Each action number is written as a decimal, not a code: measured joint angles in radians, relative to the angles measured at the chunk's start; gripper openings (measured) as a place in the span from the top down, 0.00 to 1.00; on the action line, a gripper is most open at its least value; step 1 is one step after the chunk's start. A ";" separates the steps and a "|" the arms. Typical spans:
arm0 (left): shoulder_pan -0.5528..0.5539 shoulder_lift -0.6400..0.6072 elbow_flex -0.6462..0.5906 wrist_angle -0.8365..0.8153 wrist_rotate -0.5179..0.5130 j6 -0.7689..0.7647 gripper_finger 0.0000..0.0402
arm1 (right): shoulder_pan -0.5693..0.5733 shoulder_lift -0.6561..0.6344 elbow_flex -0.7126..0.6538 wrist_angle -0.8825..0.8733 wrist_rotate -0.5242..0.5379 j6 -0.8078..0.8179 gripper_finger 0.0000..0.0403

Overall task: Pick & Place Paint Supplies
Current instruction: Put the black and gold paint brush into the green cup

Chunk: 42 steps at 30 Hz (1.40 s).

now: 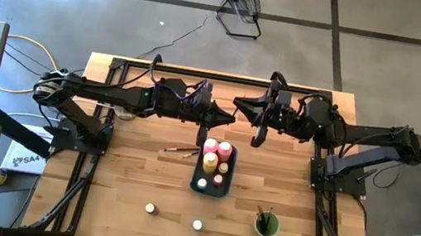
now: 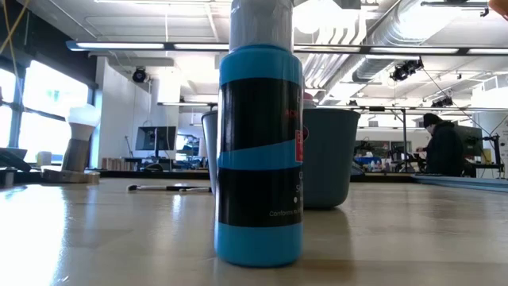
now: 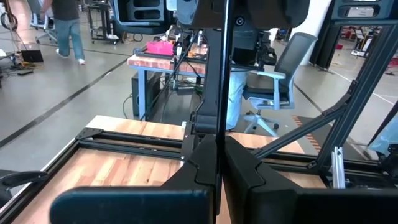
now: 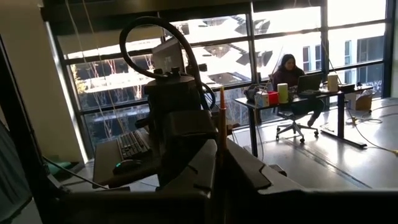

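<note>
A thin brown-handled paintbrush (image 4: 222, 118) stands upright in the air between my two grippers, above the table's far middle. My left gripper (image 1: 231, 119) and my right gripper (image 1: 238, 104) meet tip to tip there, both level and both shut on the brush (image 3: 222, 93). Below them a dark tray (image 1: 195, 174) carries pink bottles (image 1: 225, 149), a yellow bottle (image 1: 210, 161) and small jars. Two more brushes (image 1: 181, 149) lie flat on the wood left of the tray. Two pale-capped jars (image 1: 150, 208) (image 1: 197, 225) stand near the front edge. My left gripper pinches the brush's shaft (image 3: 222, 146) between its two fingers, coming level from the table's left and lying across it. The brush stands upright, clear of the table. My right gripper pinches the brush's orange-brown handle (image 4: 222, 152) between its two fingers, coming nearly level from the table's right and across it. The handle's pointed end (image 4: 222, 90) sticks up above the fingers.
A round green cup (image 1: 266, 224) with brushes in it stands at the front right. In the low view a blue-and-black bottle (image 2: 259, 151) stands close to the camera, with the grey-blue tray (image 2: 329, 159) behind it. A black frame (image 1: 118, 62) borders the table.
</note>
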 joint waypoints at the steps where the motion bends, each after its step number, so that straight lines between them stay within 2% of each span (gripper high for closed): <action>1: 0.000 0.000 0.000 0.000 0.000 0.000 1.00 | 0.000 0.000 0.000 0.000 0.000 0.000 0.96; 10: 0.000 0.000 0.000 -0.002 0.007 0.000 0.95 | 0.000 0.000 0.000 -0.001 -0.027 -0.004 0.98; 15: 0.002 0.000 0.000 -0.001 0.053 -0.001 0.96 | 0.001 0.000 0.000 -0.001 -0.035 0.000 0.98; 21: 0.002 0.000 0.000 -0.001 0.033 0.014 0.94 | 0.000 0.000 0.000 -0.001 -0.031 0.000 0.99; 24: 0.002 0.000 0.000 -0.001 0.032 0.023 0.87 | 0.001 -0.004 0.000 -0.005 -0.034 0.001 0.99; 34: 0.003 0.000 0.000 -0.007 0.026 0.032 0.55 | 0.001 -0.058 -0.001 -0.083 -0.026 0.001 0.99; 38: 0.003 -0.009 0.000 -0.021 0.007 0.034 0.50 | 0.001 -0.118 -0.001 -0.197 0.037 0.000 0.99; 42: 0.003 -0.025 -0.001 -0.044 -0.005 0.034 0.49 | 0.003 -0.191 -0.001 -0.347 0.112 0.027 0.99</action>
